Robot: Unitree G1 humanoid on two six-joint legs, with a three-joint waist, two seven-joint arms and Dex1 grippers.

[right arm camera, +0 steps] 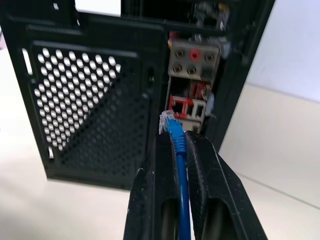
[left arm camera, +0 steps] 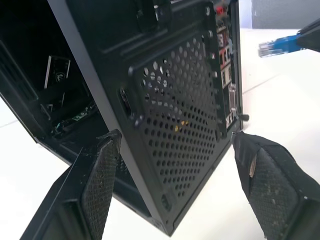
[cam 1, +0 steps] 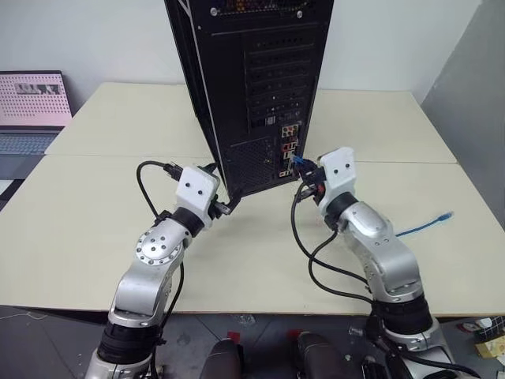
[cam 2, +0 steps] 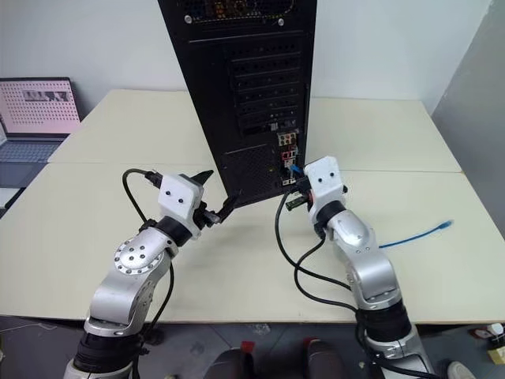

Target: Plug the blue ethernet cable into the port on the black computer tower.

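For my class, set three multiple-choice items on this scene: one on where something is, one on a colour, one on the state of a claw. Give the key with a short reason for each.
1. Where does the far plug of the blue ethernet cable lie?
A. on the table, on the robot's right
B. on the laptop
C. on top of the tower

2. What colour is the computer tower?
A. white
B. black
C. silver

3. How does the right claw stand?
A. open, holding nothing
B. shut on the blue ethernet cable
C. shut on the tower's edge

Key: 1 A, the far plug rests on the table beside the right arm. 2 B, the case with its vent grille is black. 3 B, both fingers press the cable just behind its clear plug, close before the connector panel; the left claw is the open one, straddling the tower's lower corner.
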